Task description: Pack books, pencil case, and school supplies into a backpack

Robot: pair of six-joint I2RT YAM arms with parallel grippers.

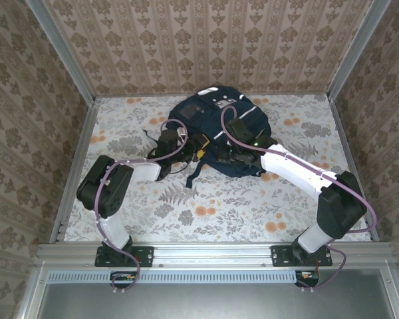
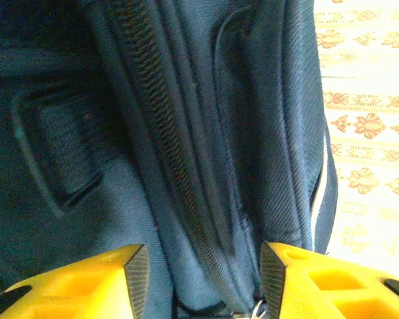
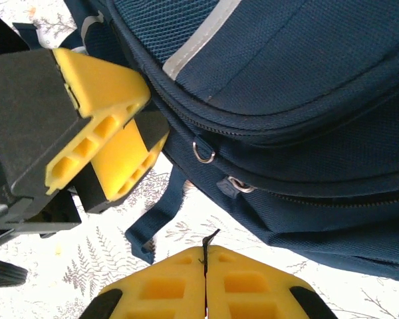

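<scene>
The navy backpack [image 1: 219, 123] lies at the back middle of the table, with both grippers at its near edge. My left gripper [image 1: 201, 147] is open. Its yellow fingers [image 2: 113, 279] stand apart around a fold of the backpack [image 2: 186, 133] that carries a zipper [image 2: 166, 133]. In the right wrist view the left gripper [image 3: 156, 116] touches the backpack's [image 3: 306, 86] lower left rim. My right gripper [image 3: 205, 251], also seen from above [image 1: 238, 156], is shut just off the bag. A thin dark sliver pokes out between its tips. Books, pencil case and school supplies are out of view.
Two metal rings [image 3: 203, 151] [image 3: 236, 185] hang along the bag's side seams. A loose navy strap [image 3: 156, 219] trails onto the floral table cover [image 1: 206, 212]. Patterned walls [image 1: 206, 40] close off three sides, and a metal rail [image 1: 213, 256] runs along the near edge.
</scene>
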